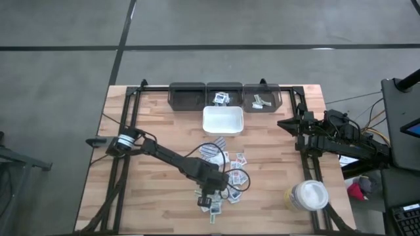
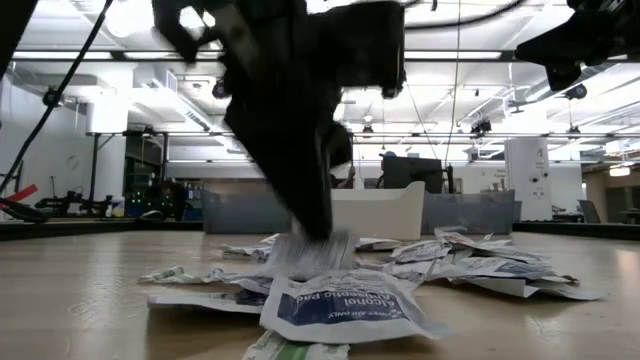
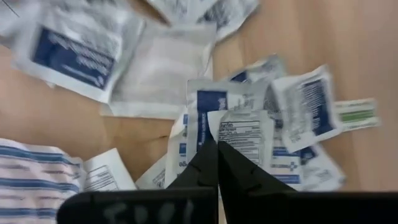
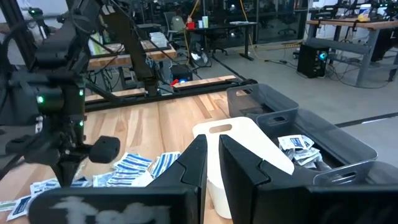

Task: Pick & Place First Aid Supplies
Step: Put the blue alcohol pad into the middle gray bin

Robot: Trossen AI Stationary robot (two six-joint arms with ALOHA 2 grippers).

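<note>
The first aid supplies lie as a loose pile of small flat packets on the wooden table's near middle. They also show in the low view and the left wrist view. My left gripper stands over the pile's near side, pointing down, shut on a small white printed packet. My right gripper waits above the table's right side, empty, its fingers almost together. My left gripper pinches the small white packet by its corner between its two fingertips, coming from above and pointing down. In the low view the packet sits just below the fingers, at the top of the pile. Whether it is clear of the other packets, I cannot tell.
A white square tray stands beyond the pile. Three dark bins line the far edge; the middle and right ones hold a few packets. A round white-lidded jar stands at the near right.
</note>
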